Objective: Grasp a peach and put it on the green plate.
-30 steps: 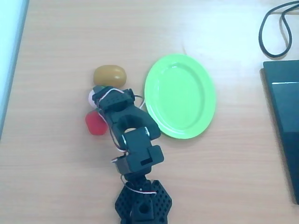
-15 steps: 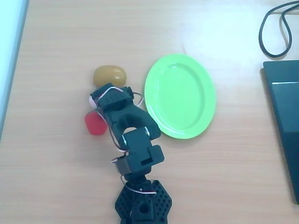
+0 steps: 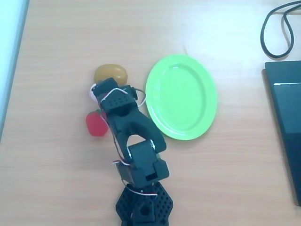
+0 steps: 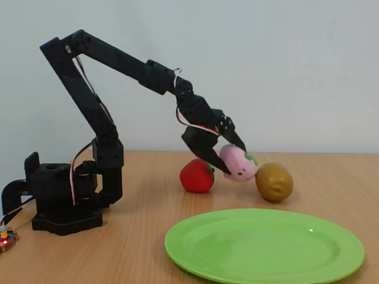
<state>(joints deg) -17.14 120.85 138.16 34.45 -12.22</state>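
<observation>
The pale pink peach (image 4: 239,164) sits between the two black fingers of my gripper (image 4: 235,161), which is shut on it. It is held low, at or just above the wooden table. In the overhead view only a sliver of the peach (image 3: 90,92) peeks out to the left of the gripper (image 3: 97,91). The lime-green oval plate (image 3: 181,96) lies bare to the right of the arm. In the fixed view the green plate (image 4: 266,248) is in the foreground, nearer the camera than the fruits.
A red strawberry (image 3: 96,124) (image 4: 196,176) lies beside the peach on one side and a brown-yellow oval fruit (image 3: 110,74) (image 4: 274,181) on the other. The arm's base (image 3: 143,205) stands at the table's lower edge. A black cable (image 3: 277,28) and a dark device (image 3: 287,117) are at the right.
The arm has stretched out, carrying the gripper and peach a little up the overhead picture toward the brown fruit. More of the strawberry is uncovered.
</observation>
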